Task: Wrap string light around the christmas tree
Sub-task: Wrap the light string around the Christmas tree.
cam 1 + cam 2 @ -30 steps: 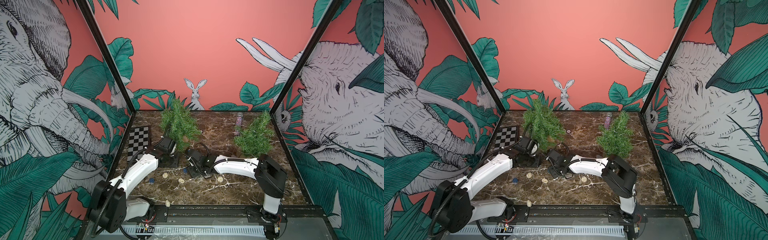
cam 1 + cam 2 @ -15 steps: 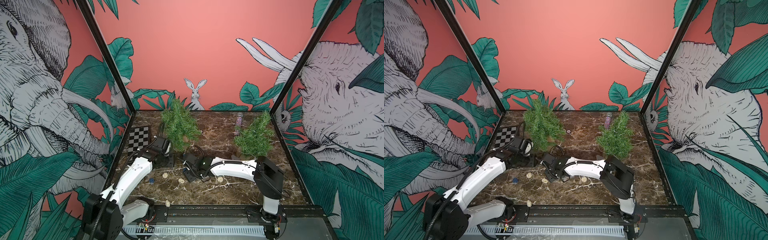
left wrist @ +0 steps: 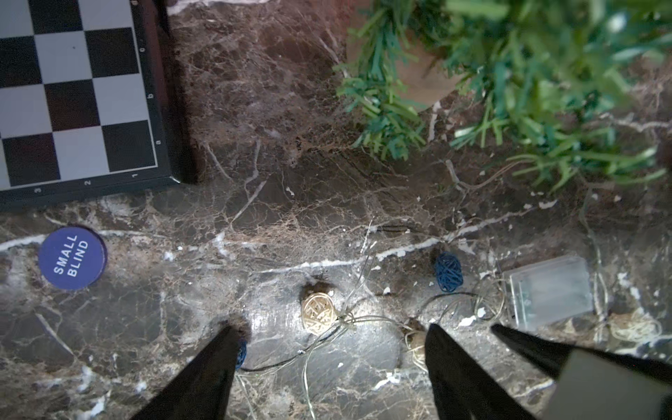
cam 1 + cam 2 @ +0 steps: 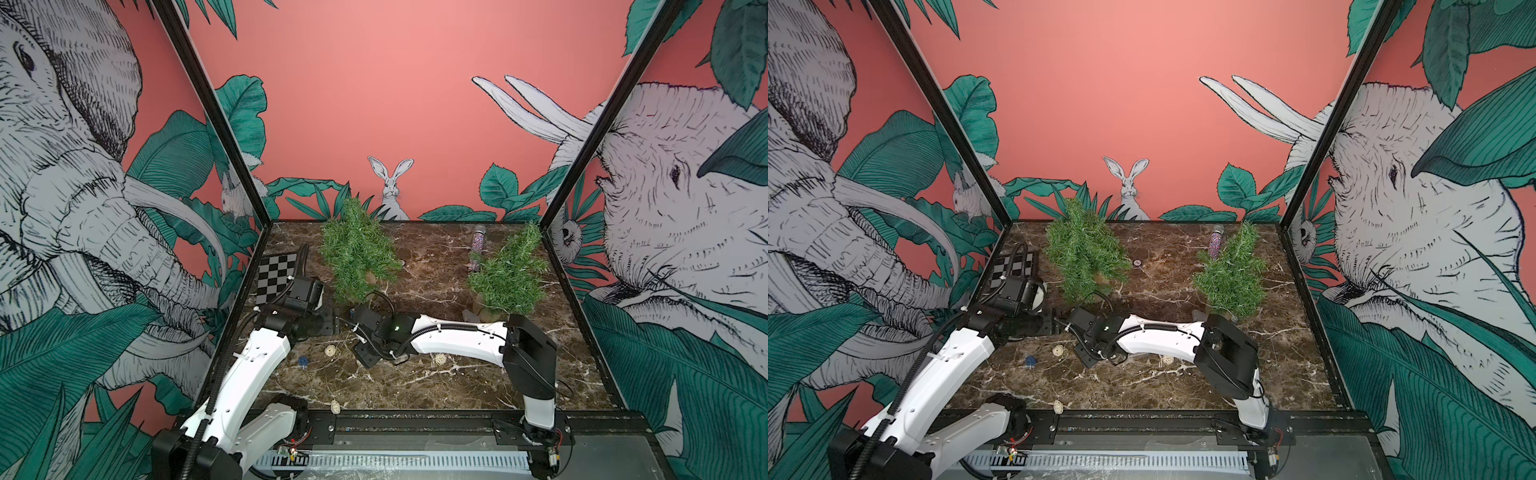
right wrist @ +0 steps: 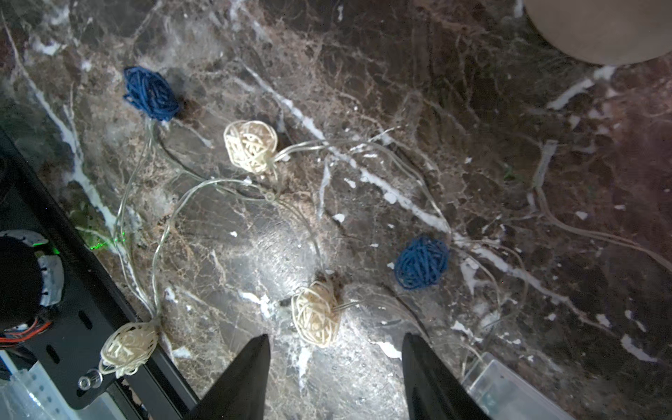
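at the far left of the dark marble desk a chessboard is being seen lying flat. in the left wrist view a blue "small blind" chip is being shown near its corner, apart from it. the left pincer is being held low over the desk with its fingers spread wide, and nothing is being pinched. a cream wicker ball is lying on the desk just ahead of the gap between its tips.

that ball is being counted as part of the string light, whose cream and blue balls are being joined by thin clear wire. all of it that shows is lying loose on the desk, in front of the christmas tree, which is standing upright behind both pincers. one cream ball is resting at the desk's front edge.

the right pincer is likewise being held low with its fingers spread, nothing being pinched, and another cream ball is sitting just ahead of its tips. a clear battery box is lying beside the wire loops. farther right, a glittery tube is being seen near the back wall, next to a second christmas tree.
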Motion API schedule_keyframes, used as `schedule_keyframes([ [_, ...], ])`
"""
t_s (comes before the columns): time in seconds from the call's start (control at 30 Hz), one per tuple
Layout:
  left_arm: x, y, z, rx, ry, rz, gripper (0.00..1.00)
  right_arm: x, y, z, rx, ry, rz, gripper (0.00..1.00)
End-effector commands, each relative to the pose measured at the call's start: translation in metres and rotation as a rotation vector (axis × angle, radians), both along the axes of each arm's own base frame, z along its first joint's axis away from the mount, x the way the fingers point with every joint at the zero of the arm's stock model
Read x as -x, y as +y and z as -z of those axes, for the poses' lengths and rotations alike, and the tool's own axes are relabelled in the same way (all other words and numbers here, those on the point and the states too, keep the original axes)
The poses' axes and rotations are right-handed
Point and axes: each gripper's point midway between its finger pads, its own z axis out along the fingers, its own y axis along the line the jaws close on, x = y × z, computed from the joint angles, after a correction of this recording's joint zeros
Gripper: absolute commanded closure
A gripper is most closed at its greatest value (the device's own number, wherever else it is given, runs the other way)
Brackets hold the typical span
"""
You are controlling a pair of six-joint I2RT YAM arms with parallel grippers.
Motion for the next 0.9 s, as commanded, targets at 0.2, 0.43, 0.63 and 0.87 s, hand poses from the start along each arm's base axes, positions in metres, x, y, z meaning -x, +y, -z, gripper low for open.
schedule_keyframes([
  [0.2, 0.004, -0.002, -0.003, 0.054, -0.012, -0.010, 0.17, 0.013, 0.008, 0.030, 0.073, 0.042, -0.067, 0.41],
  [0.43, 0.007, -0.005, -0.001, 0.090, 0.003, -0.030, 0.25, 0.011, 0.011, 0.027, 0.067, 0.030, -0.068, 0.69],
  [0.63, 0.009, -0.013, -0.001, 0.107, 0.020, -0.011, 0.28, -0.005, -0.011, -0.001, 0.035, -0.001, -0.044, 0.87],
  [0.87, 0.020, -0.033, 0.020, 0.082, 0.055, 0.034, 0.28, -0.042, -0.049, -0.012, -0.005, -0.017, 0.099, 0.88],
])
